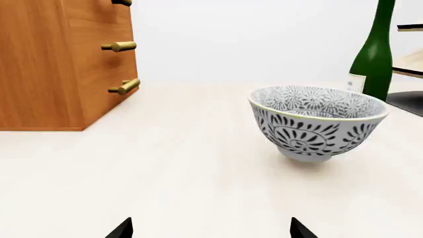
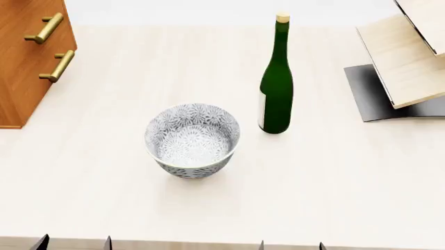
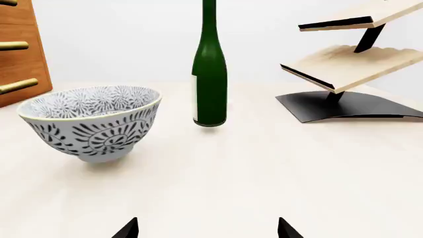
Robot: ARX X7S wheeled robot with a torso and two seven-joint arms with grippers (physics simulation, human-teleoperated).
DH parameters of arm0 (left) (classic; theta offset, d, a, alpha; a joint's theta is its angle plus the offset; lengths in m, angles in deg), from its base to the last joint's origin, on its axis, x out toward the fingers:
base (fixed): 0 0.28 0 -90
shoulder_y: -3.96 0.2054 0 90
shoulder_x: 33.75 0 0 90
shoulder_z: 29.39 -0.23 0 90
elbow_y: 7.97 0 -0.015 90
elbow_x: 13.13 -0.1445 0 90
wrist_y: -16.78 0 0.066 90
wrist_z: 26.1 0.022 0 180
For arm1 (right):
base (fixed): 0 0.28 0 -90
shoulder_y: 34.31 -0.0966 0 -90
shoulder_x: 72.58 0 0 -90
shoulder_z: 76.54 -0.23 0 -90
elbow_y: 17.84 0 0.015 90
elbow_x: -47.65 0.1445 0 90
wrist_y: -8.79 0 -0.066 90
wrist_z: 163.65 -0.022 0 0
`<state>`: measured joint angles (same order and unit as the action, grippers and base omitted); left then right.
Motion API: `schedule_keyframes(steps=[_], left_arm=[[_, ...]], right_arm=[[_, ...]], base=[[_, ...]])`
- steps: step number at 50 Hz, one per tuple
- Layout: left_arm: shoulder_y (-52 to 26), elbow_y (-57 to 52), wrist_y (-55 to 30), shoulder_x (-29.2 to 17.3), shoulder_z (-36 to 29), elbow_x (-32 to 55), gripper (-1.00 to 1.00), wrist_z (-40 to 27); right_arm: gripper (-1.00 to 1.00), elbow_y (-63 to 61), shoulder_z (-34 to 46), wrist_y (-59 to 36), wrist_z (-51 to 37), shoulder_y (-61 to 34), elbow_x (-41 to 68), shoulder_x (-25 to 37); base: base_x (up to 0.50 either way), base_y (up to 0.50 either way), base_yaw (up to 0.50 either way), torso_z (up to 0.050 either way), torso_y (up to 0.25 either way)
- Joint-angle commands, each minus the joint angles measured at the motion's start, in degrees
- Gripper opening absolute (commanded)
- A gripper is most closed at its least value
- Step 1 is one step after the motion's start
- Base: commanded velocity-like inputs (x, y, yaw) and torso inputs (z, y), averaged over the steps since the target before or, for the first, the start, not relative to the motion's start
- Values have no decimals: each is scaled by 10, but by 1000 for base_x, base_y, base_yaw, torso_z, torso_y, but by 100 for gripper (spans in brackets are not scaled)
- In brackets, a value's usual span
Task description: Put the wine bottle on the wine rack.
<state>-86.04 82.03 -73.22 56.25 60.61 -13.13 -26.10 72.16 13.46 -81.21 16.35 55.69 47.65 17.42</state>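
Note:
The dark green wine bottle [image 2: 276, 88] stands upright near the middle of the pale table, cork on top, pale label on its side; it also shows in the right wrist view [image 3: 209, 69] and the left wrist view [image 1: 373, 57]. The wine rack [image 2: 407, 57], two slanted light-wood boards on a curved grey base, stands at the far right, also in the right wrist view [image 3: 343, 64]. My left gripper [image 2: 73, 244] and right gripper [image 2: 291, 246] are open and empty at the table's near edge, well short of the bottle. Only their black fingertips show.
A blue-and-white patterned bowl [image 2: 193, 139] sits in front of and to the left of the bottle. A reddish-brown cabinet [image 2: 24, 57] with brass handles stands at the far left. The table's front edge [image 2: 208, 245] runs just by the grippers.

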Motion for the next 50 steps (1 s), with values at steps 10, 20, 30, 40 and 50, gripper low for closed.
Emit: schedule_keyframes(steps=[10,20,30,40,50], left_arm=[[2,-2,4,-26,-37,21,100,-28],[27,-62,0,-38,-54,19,100,-46],[85,-197,-6,-51,-64,0,100,-71],[137,-288,37,-65,-71,-19,100,-91],[181,-341,111,-82,-78,-39,100,-106]], right_arm=[[100,-9,31,-4,-33,1,27,27],[100,-107,40,-25,-41,34,45,41],[100,-196,50,3,-48,75,51,54],[100,-301,55,54,-71,136,24,66],[100,-345,60,106,-83,174,16,76]], base=[[0,0,0,0,0],[0,0,0,0,0],[0,0,0,0,0],[0,0,0,0,0],[0,0,0,0,0]])
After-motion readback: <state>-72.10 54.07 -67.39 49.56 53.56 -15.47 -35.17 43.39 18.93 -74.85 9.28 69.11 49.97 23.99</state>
